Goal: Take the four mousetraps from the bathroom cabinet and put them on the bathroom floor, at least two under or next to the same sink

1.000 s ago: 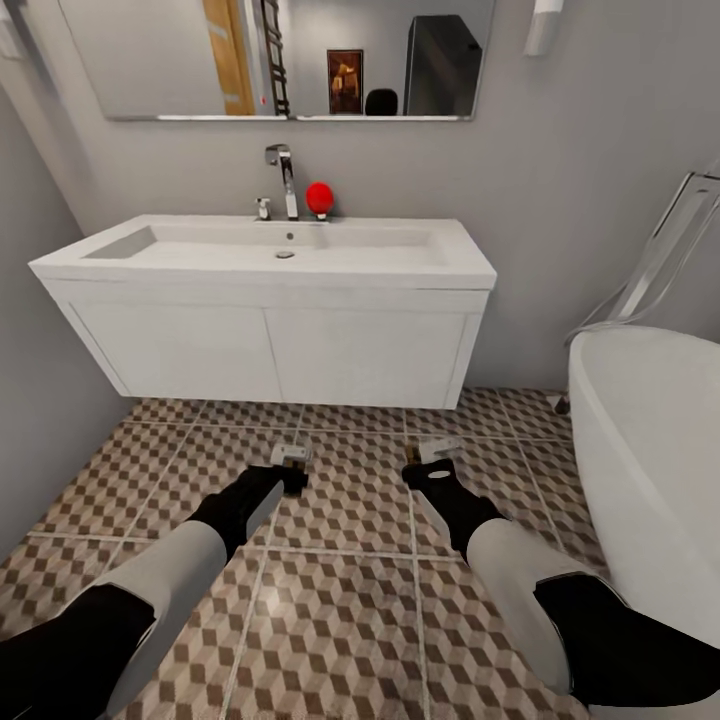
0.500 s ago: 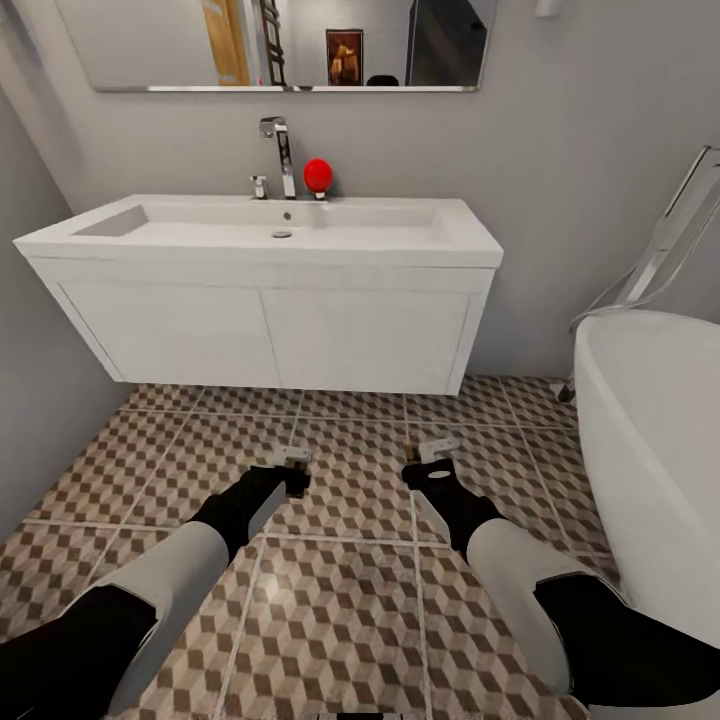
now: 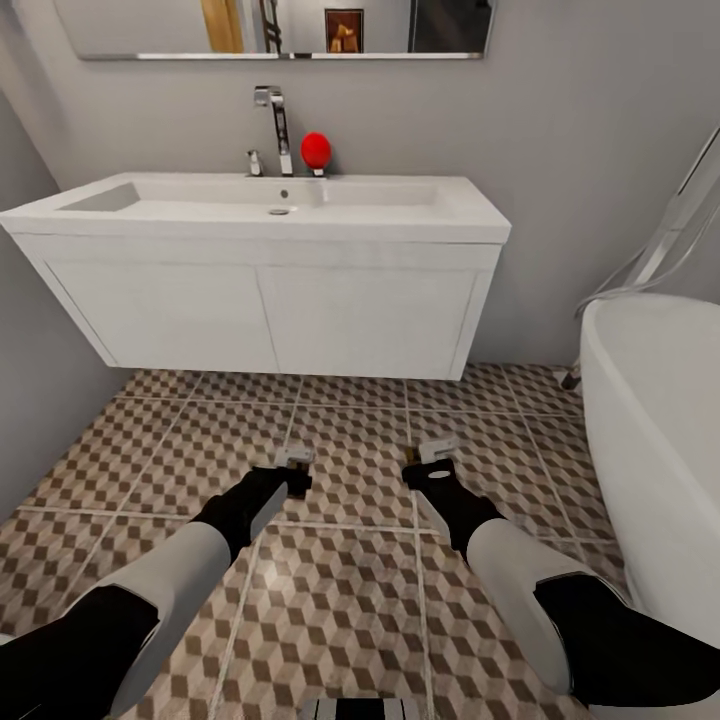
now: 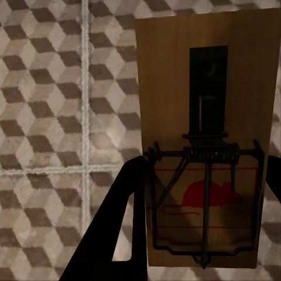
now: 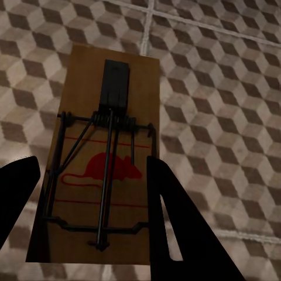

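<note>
Each tool clamps one trap: left tool [image 3: 292, 470] holds trap [image 4: 205, 146], right tool [image 3: 432, 462] holds second trap [image 5: 99, 158], both above floor [image 3: 350, 590], facing sink [image 3: 270, 215]. Advice: go closer to sink, lower flat, then release.

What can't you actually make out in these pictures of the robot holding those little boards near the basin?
- Head view: the boards in the left tool and right tool show as small pale bits; their wire parts are too small to see.
- Left wrist view: the left mousetrap is partly covered by a dark finger.
- Right wrist view: a dark finger covers the right mousetrap edge.
- Head view: the bathtub is cut by the edge.
</note>
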